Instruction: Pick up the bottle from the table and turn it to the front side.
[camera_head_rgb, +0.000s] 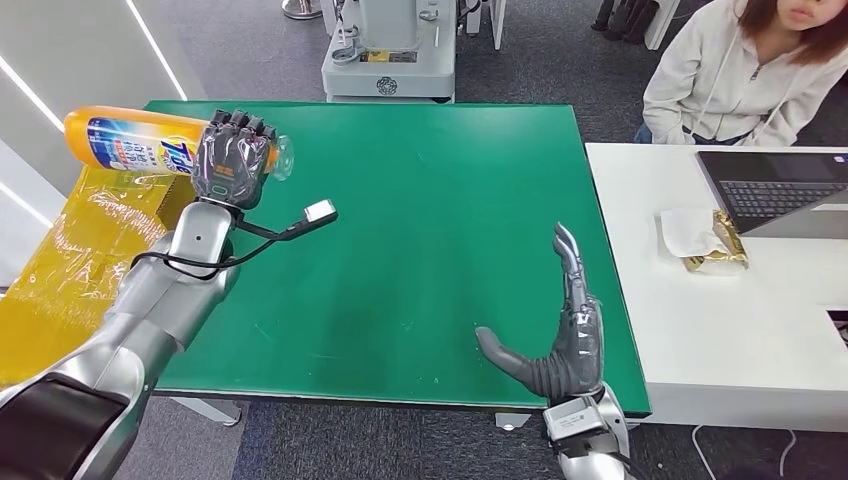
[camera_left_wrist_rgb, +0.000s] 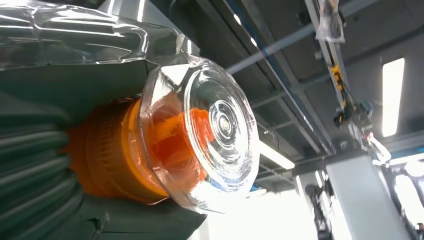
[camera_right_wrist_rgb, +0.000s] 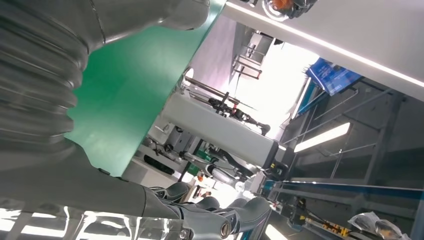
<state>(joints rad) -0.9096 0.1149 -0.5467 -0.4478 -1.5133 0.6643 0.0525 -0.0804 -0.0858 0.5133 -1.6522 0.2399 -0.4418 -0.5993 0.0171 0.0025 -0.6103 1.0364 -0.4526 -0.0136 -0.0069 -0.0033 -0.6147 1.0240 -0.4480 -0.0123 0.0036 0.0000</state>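
Head view was evenly and brightly lit from overhead; shadows on the green counter (camera_head_rgb: 420, 200) were soft and faint, edges sharp. Left wrist view: a ceiling light panel (camera_left_wrist_rgb: 393, 95) blew out white, and glare washed the lower frame. The bottle's clear cap (camera_left_wrist_rgb: 220, 125) showed highlights. Right wrist view had a bright, overexposed centre and strip light (camera_right_wrist_rgb: 320, 137).

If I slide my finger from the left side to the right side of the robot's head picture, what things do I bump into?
Yellow plastic sheet → bottle held by the left hand → green table → right hand → tissue → gold packet → laptop.
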